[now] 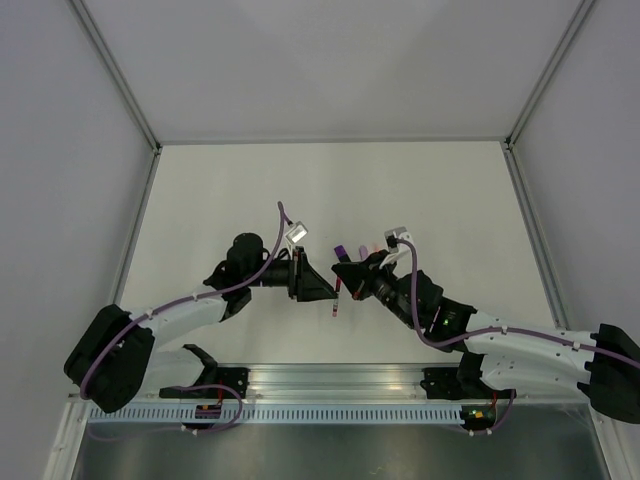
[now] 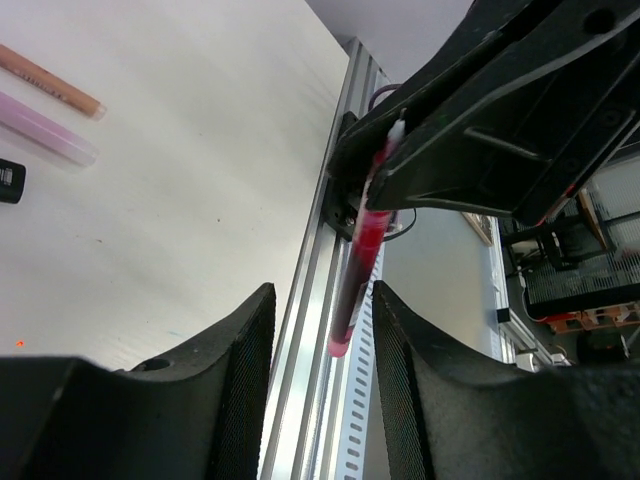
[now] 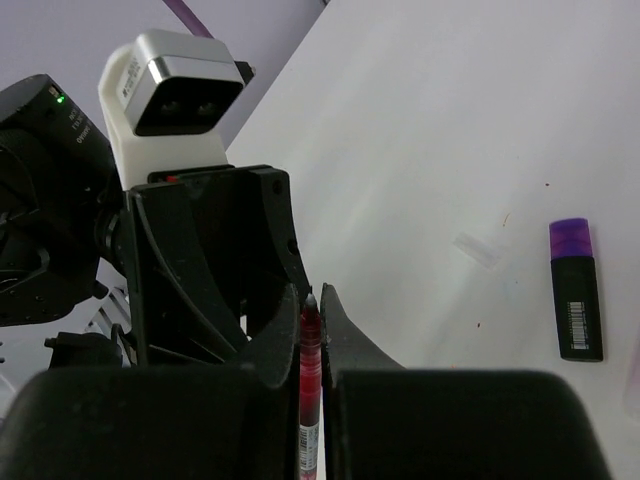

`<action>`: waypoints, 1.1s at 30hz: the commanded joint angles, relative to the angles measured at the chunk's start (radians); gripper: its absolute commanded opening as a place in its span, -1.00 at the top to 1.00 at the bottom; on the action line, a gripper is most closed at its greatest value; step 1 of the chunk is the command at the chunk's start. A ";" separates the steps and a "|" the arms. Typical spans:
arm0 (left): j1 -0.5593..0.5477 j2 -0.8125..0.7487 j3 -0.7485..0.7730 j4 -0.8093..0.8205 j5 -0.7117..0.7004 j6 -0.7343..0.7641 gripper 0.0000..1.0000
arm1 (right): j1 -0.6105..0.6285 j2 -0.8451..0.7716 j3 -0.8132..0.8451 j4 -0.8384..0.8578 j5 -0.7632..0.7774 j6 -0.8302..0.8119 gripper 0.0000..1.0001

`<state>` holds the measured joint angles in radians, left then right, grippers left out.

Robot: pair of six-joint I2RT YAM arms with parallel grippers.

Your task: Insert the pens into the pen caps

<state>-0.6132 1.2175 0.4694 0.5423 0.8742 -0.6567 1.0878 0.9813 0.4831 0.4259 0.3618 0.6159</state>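
Observation:
My right gripper (image 3: 310,296) is shut on the thin red pen (image 3: 309,385), whose tip pokes out between the fingertips. In the top view it (image 1: 345,272) holds the pen (image 1: 337,297) mid-table above the surface. My left gripper (image 2: 322,298) is open, and the pen's rounded end (image 2: 352,300) hangs between its fingers without touching them. The left gripper faces the right one in the top view (image 1: 325,288). The black purple-tipped marker (image 3: 577,292), the pale pink-lilac pen (image 2: 45,128) and the orange pen (image 2: 50,80) lie on the table. No loose coloured cap shows.
A small clear piece (image 3: 478,250) lies on the white table (image 1: 250,200) near the marker; I cannot tell whether it is a cap. An aluminium rail (image 1: 340,378) runs along the near edge. Grey walls stand on three sides.

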 commanded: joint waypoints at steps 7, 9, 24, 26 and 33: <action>-0.054 0.069 0.032 0.097 0.014 0.034 0.03 | -0.008 -0.036 -0.043 0.074 0.025 0.047 1.00; -0.059 0.080 0.038 0.116 0.014 0.022 0.03 | -0.006 -0.038 -0.044 0.071 0.031 0.051 1.00; -0.072 0.143 0.031 0.301 0.057 -0.083 0.82 | -0.008 -0.053 -0.069 0.079 0.086 0.074 1.00; -0.072 0.140 0.034 0.279 0.046 -0.087 0.95 | -0.009 -0.061 -0.069 0.074 0.098 0.068 0.97; -0.063 0.011 0.123 -0.095 -0.079 0.015 0.95 | -0.009 -0.139 0.041 -0.129 0.089 -0.039 -0.49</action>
<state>-0.6807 1.3037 0.5087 0.6201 0.8692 -0.7101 1.0821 0.9001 0.4377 0.3782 0.4316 0.6365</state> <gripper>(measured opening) 0.064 0.724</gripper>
